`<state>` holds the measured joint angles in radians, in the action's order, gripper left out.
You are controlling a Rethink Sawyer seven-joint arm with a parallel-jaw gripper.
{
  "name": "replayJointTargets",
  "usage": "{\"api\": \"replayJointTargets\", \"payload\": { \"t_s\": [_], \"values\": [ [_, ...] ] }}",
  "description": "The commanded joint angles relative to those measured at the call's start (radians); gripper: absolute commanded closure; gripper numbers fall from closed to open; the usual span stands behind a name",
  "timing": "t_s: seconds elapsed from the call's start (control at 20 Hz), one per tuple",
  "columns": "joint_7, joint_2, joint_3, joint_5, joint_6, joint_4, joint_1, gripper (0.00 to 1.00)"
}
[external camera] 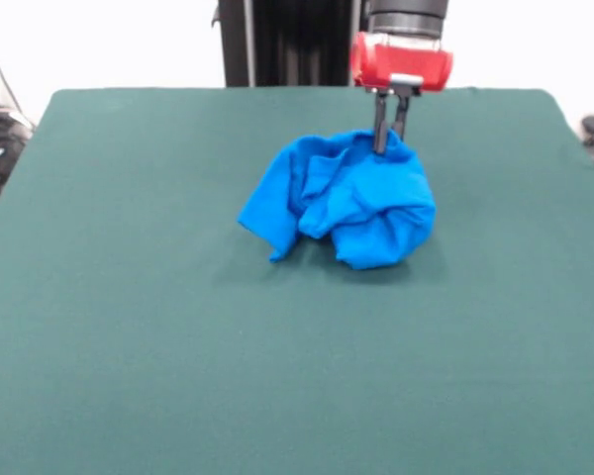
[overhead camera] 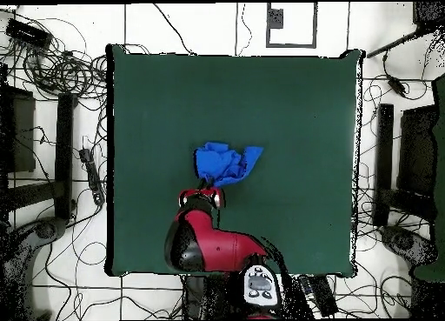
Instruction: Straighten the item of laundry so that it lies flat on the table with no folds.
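Note:
The bright blue T-shirt (external camera: 356, 198) lies crumpled in a bunched heap on the dark green table (external camera: 129, 327), a little right of centre and towards the far side. No print shows, only plain blue folds. My gripper (external camera: 389, 143), under its red wrist, comes down at a slant onto the heap's far top edge. Its two dark fingers stand close together with the cloth pinched between them. In the overhead view the T-shirt (overhead camera: 228, 163) sits just above the gripper (overhead camera: 207, 189), near the middle of the table (overhead camera: 295, 109).
The green felt extends widely on all sides of the heap. The robot's pedestal (external camera: 287, 40) stands behind the table's far edge. Cables and dark stands (overhead camera: 52, 74) lie on the floor around the table.

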<state>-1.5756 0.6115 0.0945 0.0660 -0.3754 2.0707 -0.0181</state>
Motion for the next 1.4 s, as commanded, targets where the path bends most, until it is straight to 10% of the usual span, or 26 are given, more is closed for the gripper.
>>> {"api": "replayJointTargets", "payload": {
  "t_s": [0.05,0.1,0.35,0.85,1.4],
  "values": [
    [-0.296,-0.041,-0.077,-0.063,0.042,0.092,0.001,1.00],
    [-0.295,-0.041,-0.074,-0.066,0.030,0.093,0.002,0.00],
    [-0.285,-0.034,0.015,-0.173,0.078,0.099,0.103,0.00],
    [-0.222,0.003,-0.054,-0.171,0.201,0.051,0.044,0.00],
    [-0.118,-0.008,-0.032,-0.205,0.507,-0.235,0.033,0.00]
  ]
}}
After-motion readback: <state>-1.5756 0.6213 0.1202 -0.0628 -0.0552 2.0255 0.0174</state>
